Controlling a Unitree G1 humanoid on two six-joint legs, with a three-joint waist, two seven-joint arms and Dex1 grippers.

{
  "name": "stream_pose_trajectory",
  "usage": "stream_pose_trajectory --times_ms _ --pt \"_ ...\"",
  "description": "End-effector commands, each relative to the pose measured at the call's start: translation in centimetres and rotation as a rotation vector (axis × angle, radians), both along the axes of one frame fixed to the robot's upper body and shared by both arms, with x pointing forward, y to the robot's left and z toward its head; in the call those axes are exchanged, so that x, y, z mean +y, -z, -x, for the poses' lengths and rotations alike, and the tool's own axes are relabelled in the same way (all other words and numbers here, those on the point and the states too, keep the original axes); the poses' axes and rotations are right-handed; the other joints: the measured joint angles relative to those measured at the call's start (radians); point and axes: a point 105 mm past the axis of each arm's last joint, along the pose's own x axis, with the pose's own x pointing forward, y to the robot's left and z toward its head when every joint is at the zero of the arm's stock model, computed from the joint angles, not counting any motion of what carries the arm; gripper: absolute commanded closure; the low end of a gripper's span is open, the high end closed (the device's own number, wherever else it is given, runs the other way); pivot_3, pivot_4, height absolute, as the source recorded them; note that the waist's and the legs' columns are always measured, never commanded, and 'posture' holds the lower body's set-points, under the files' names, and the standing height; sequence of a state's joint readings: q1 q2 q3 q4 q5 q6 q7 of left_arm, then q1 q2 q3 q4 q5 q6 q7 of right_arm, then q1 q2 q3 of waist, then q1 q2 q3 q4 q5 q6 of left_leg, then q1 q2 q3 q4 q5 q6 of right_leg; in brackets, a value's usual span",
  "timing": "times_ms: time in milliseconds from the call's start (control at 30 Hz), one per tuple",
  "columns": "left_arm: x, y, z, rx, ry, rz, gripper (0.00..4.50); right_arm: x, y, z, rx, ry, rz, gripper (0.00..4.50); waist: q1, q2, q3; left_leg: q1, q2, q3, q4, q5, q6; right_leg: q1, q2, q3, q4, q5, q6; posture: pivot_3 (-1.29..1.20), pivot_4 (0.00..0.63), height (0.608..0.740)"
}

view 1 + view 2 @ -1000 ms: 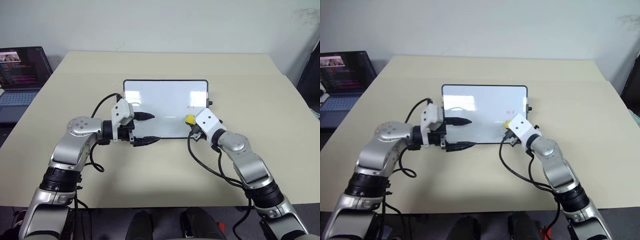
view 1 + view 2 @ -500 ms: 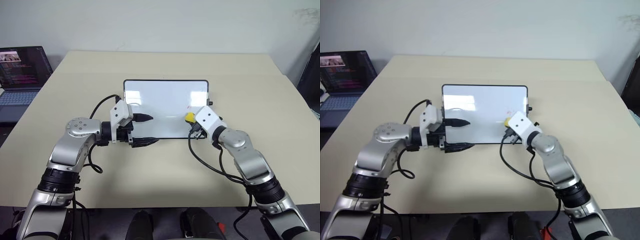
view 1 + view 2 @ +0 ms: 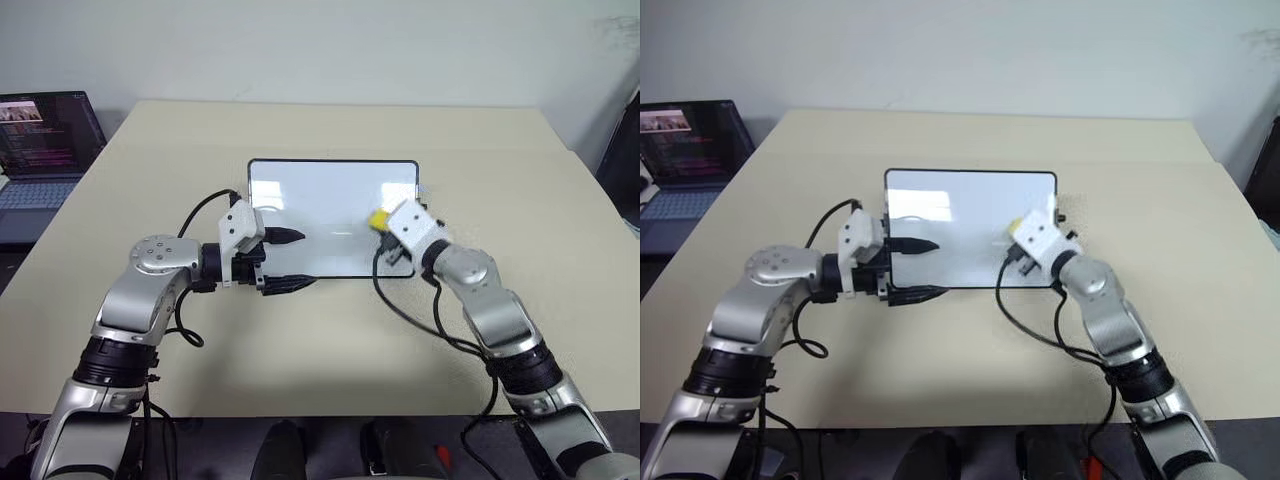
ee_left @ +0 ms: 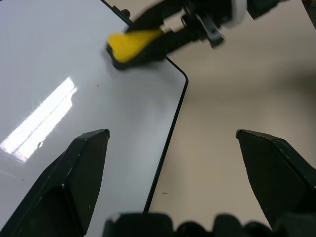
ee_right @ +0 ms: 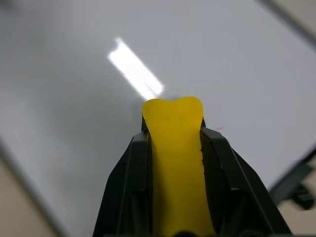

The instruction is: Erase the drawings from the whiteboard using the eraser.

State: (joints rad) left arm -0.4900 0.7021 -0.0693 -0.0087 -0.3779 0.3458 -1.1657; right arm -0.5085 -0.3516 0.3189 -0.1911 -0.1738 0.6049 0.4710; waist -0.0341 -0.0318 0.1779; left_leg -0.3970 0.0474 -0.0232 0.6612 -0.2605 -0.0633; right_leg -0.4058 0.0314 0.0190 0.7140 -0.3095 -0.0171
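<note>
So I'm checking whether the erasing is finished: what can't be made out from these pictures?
- The drawings: under the eraser and right gripper in the eye views. The right wrist view gives one faint red fleck; anything more is covered.
- Eraser's contact with the whiteboard: blurred in the left wrist view.
- Laptop: cut by the edge.

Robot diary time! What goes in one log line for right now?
step: erasing | right gripper: shut on eraser, on whiteboard | left gripper: open, at board's near-left corner | drawings: faint red trace beside eraser
</note>
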Motion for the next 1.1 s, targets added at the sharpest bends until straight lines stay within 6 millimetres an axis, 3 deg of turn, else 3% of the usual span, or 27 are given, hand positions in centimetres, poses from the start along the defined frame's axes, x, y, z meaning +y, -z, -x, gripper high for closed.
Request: stream_pose_trajectory --times_ms 33,167,233,367,533,633,767,867,1000,1100 --pt "0.1 -1.5 0.3 -0.056 0.004 0.016 0.00 -1.0 -0.1 -0.8 -0.032 0.074 0.026 3.51 -0.001 0.000 0.000 0.000 0.000 0.000 0.000 0.000 0.000 0.000 0.000 0.000 0.001 0.000 0.001 0.00 0.150 0.740" --pt "-0.1 -1.5 0.3 -0.054 0.009 0.017 0.00 -2.8 -2.6 -2.5 -0.168 0.197 0.015 3.51 0.001 0.000 0.000 0.001 0.000 0.000 0.001 0.001 0.001 0.000 0.000 -0.001 0.002 -0.001 0.002 0.00 0.150 0.740" --pt "0.0 -1.5 0.3 -0.053 0.010 0.016 0.00 -3.2 -2.6 -2.7 -0.171 0.209 0.020 3.51 0.002 0.000 0.000 0.001 0.000 0.000 0.001 0.002 0.001 0.000 0.000 0.000 0.002 -0.001 0.003 0.00 0.150 0.740" --pt "-0.1 -1.5 0.3 -0.053 0.010 0.017 0.00 -3.0 -0.6 -2.1 -0.070 0.156 0.069 3.51 0.002 0.000 0.000 0.001 0.000 0.000 0.001 0.002 0.001 0.000 0.000 -0.001 0.001 -0.001 0.002 0.00 0.150 0.740" --pt "-0.1 -1.5 0.3 -0.053 0.009 0.018 0.00 -0.9 1.5 -0.2 0.071 0.022 0.055 3.51 0.001 -0.001 0.000 0.001 0.000 0.000 0.001 0.002 0.001 0.001 0.000 0.000 0.001 -0.001 0.002 0.00 0.150 0.740" --pt "-0.1 -1.5 0.3 -0.053 0.008 0.018 0.00 -1.0 0.7 -0.7 0.017 0.056 0.045 3.51 -0.004 0.000 0.000 0.002 0.000 0.000 0.001 0.002 0.001 0.001 0.001 0.000 0.002 -0.001 0.002 0.00 0.150 0.740" --pt "-0.1 -1.5 0.3 -0.051 0.009 0.017 0.00 -2.3 -2.9 -2.9 -0.159 0.186 -0.021 3.51 -0.006 0.000 0.000 0.003 0.000 0.000 0.001 0.002 0.001 0.001 0.001 0.000 0.002 -0.001 0.002 0.00 0.150 0.740" --pt "-0.1 -1.4 0.4 -0.049 0.011 0.018 0.00 -2.4 -3.8 -3.3 -0.204 0.201 -0.039 3.51 -0.002 0.000 0.000 0.002 0.000 0.000 0.001 0.002 0.001 0.001 0.001 0.000 0.002 0.000 0.002 0.00 0.150 0.740" --pt "-0.2 -1.4 0.4 -0.048 0.013 0.019 0.00 -3.0 -3.1 -3.6 -0.182 0.219 -0.008 3.51 0.002 0.000 0.000 0.000 0.000 0.000 0.000 0.002 0.002 0.001 0.001 0.000 0.000 0.000 0.001 0.00 0.150 0.740" --pt "-0.2 -1.4 0.4 -0.048 0.012 0.020 0.00 -2.9 -1.0 -2.7 -0.081 0.171 0.026 3.51 0.002 0.000 0.000 0.000 0.000 0.000 0.000 0.002 0.002 0.001 0.001 0.000 0.000 0.000 0.001 0.00 0.150 0.740"
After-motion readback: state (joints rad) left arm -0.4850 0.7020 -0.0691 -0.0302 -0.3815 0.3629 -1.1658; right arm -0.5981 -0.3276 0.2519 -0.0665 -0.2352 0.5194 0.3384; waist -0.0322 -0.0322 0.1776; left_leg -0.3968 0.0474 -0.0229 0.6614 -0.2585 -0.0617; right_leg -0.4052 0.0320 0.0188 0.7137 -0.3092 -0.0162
